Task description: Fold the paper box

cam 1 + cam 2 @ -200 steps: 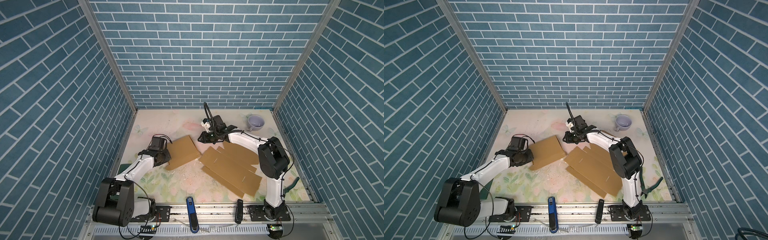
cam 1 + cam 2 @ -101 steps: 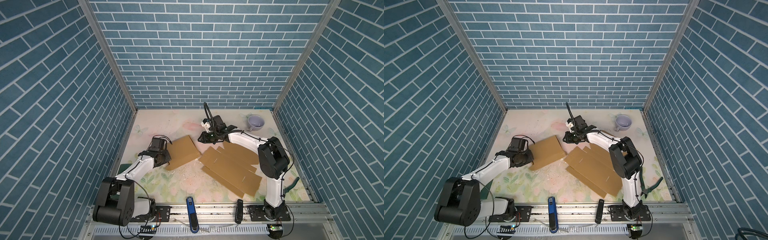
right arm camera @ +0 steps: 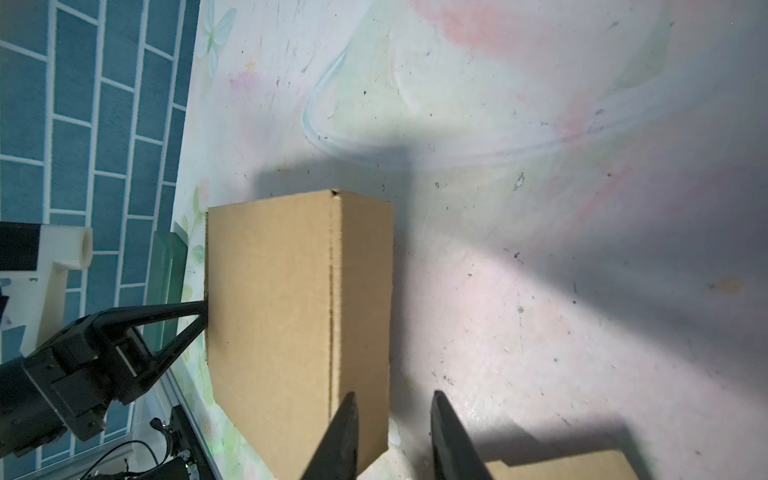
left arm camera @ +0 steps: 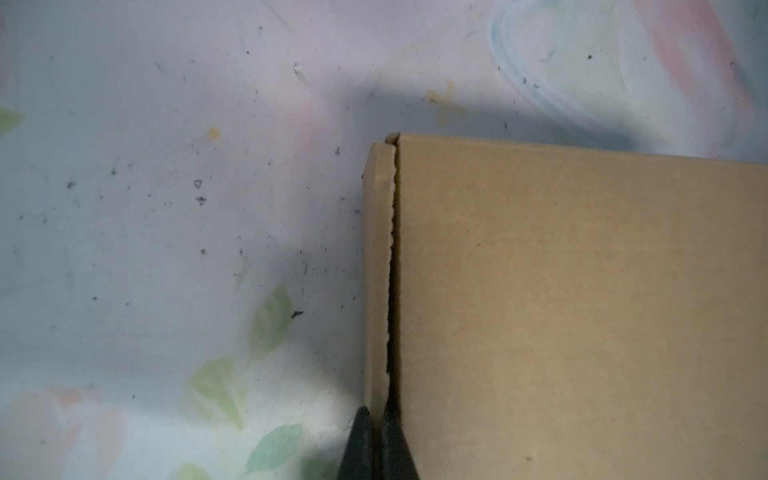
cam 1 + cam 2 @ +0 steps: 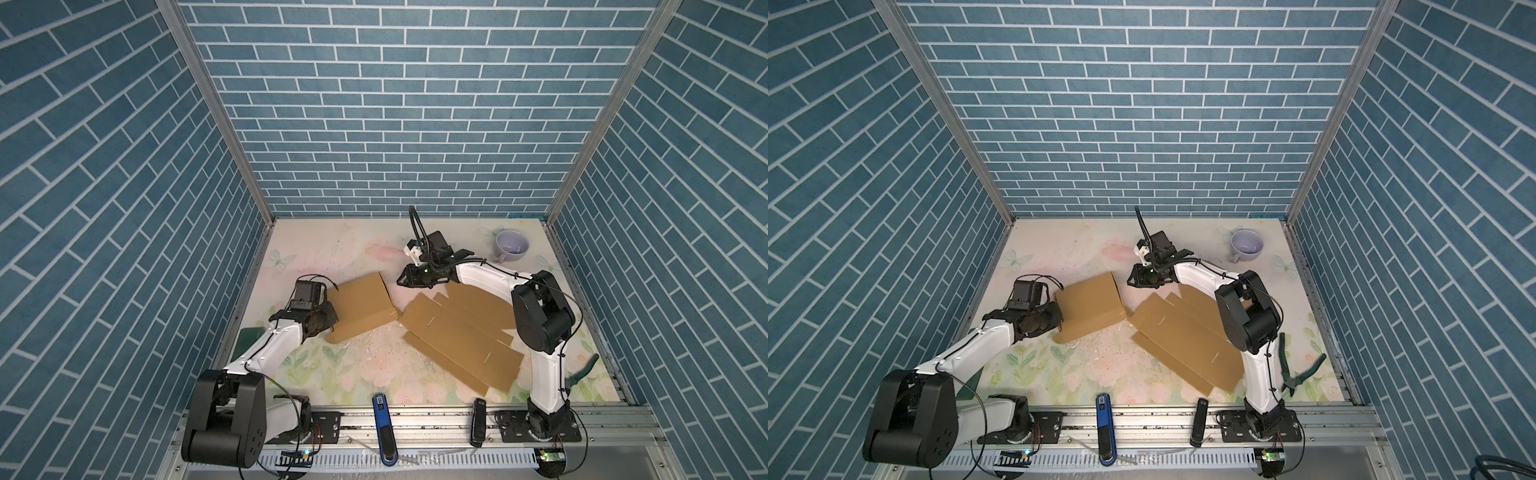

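Observation:
The paper box [image 5: 361, 305] [image 5: 1090, 305] is a brown cardboard box lying closed on the flowered table. My left gripper [image 5: 332, 322] [image 4: 376, 409] is at the box's left end, shut on the thin side flap [image 4: 376, 270] there. The right wrist view also shows the left gripper [image 3: 203, 316] touching that end of the box [image 3: 274, 299]. My right gripper [image 5: 404, 283] [image 3: 392, 401] hovers open just beyond the box's far right corner. Nothing is held between its fingers [image 3: 349, 419].
Flat cardboard sheets [image 5: 457, 332] [image 5: 1183, 332] lie right of the box, under the right arm. A lilac mug [image 5: 511, 245] stands at the back right. Green pliers [image 5: 1296, 374] lie front right. A blue tool [image 5: 382, 424] and a black bar [image 5: 478, 419] rest on the front rail.
The left jaws have closed onto the box's side flap. The right jaws have opened a little wider. Neither arm has shifted much.

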Available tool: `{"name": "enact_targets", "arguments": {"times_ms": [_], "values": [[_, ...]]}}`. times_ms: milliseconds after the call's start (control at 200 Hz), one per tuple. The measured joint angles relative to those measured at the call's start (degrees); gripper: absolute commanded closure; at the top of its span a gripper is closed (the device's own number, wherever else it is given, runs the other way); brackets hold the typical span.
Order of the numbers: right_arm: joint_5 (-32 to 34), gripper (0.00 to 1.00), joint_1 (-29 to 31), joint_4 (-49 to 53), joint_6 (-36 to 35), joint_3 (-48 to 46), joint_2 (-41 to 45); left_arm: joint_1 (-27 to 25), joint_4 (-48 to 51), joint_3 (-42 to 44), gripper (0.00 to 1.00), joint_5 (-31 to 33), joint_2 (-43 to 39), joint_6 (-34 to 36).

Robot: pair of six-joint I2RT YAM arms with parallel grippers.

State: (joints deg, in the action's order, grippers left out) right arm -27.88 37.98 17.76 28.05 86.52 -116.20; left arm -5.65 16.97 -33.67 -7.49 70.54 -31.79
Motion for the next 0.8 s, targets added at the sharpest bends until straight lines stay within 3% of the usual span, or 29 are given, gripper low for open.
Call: {"name": "enact_targets", "arguments": {"times_ms": [190,320,340,415,800], "values": [[-5.2,0.43,-0.1,-2.8,0.4,-0.1,0.0,0.4,-1.9,0.0,0.94,-1.8,0.6,0.9],[-10.8,0.36,-0.1,-7.3,1.2,-0.2,0.0,0.4,-3.2,0.3,0.94,-2.8,1.2,1.2],[-11.4,0.3,-0.1,-7.7,1.6,-0.2,0.0,0.4,-3.4,0.4,0.94,-2.9,1.3,1.2],[-13.3,0.24,-0.1,-8.9,2.1,-0.2,-0.2,0.4,-3.9,0.6,0.94,-3.2,1.5,1.4],[-14.6,0.22,-0.3,-8.1,2.2,-0.1,-2.4,0.4,-6.6,0.8,0.94,-4.7,2.4,1.7]]}}
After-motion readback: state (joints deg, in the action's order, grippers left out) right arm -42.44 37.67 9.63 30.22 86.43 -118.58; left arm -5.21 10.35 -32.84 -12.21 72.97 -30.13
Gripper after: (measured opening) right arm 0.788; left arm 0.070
